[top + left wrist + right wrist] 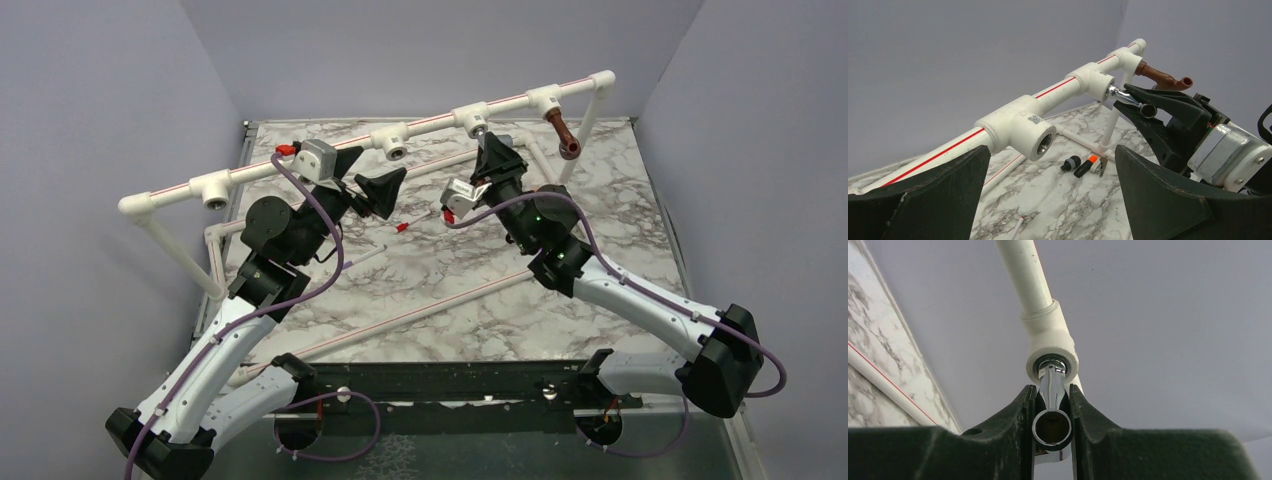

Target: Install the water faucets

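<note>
While the right arm [640,295] reaches up to the pipe rail [432,122] at upper centre, the right tool [1052,392] pinches the chrome faucet [1120,92], its end in a tee socket [470,117], and the left tool [365,175] gapes wide, empty, left of it.

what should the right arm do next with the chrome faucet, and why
Probably rotate the right tool about the faucet's axis to thread it in. It is shut on the chrome faucet, whose end sits in the mouth of the white tee socket. A good length of chrome shows outside the socket, so it likely isn't screwed home yet.
</note>
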`<state>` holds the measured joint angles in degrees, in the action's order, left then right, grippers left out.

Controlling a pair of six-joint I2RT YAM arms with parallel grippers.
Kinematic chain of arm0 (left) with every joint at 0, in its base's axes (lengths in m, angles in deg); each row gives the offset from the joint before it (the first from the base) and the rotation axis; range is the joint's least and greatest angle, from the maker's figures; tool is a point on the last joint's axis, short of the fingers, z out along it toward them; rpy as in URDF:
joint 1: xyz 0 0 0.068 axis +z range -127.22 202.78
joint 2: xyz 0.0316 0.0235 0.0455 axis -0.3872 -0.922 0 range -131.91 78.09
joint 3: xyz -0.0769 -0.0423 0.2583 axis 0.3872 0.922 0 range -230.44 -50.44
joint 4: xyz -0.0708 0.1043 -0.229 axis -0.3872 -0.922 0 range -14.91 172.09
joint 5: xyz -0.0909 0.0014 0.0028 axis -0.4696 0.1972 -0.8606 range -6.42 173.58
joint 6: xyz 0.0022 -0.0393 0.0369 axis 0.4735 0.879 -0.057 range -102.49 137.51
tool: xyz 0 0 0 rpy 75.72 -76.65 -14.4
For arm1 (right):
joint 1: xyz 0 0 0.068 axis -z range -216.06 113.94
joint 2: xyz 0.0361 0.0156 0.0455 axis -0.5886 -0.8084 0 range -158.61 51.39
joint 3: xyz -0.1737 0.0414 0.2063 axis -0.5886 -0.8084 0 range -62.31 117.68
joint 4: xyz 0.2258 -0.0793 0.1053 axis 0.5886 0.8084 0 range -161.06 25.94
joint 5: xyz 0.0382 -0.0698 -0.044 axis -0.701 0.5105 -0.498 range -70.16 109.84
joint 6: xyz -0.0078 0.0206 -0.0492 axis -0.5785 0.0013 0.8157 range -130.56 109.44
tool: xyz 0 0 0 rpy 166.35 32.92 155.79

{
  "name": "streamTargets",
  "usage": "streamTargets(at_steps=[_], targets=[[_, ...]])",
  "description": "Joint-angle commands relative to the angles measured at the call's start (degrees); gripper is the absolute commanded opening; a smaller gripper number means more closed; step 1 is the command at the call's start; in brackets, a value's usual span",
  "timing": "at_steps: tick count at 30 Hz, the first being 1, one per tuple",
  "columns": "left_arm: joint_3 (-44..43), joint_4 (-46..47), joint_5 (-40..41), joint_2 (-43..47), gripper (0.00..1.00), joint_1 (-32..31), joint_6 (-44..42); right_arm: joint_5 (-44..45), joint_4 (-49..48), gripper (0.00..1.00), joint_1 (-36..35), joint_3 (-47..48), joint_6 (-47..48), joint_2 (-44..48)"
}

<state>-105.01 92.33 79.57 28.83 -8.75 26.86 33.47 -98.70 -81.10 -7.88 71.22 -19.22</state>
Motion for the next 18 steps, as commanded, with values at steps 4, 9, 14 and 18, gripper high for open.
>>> streamTargets(at_steps=[4,9,14,18], targets=[[0.5,1.1,0.8,0.1,0.96,-0.2,-0.6,1.2,-7.9,0.01,0.8,-0.8,-30.7,1.8],[0.4,1.1,0.8,0.1,0.96,-0.2,-0.7,0.6,-7.0,0.01,0.8,0.6,-49.6,3.0],[0.4,0.9,0.9,0.4,0.96,-0.2,-0.9,2.4,-7.0,0.01,0.8,2.0,-66.6,3.4],[0.4,0.9,0.9,0.3,0.96,-0.2,-0.9,4.8,-8.4,0.01,0.8,2.6,-79.7,3.5]])
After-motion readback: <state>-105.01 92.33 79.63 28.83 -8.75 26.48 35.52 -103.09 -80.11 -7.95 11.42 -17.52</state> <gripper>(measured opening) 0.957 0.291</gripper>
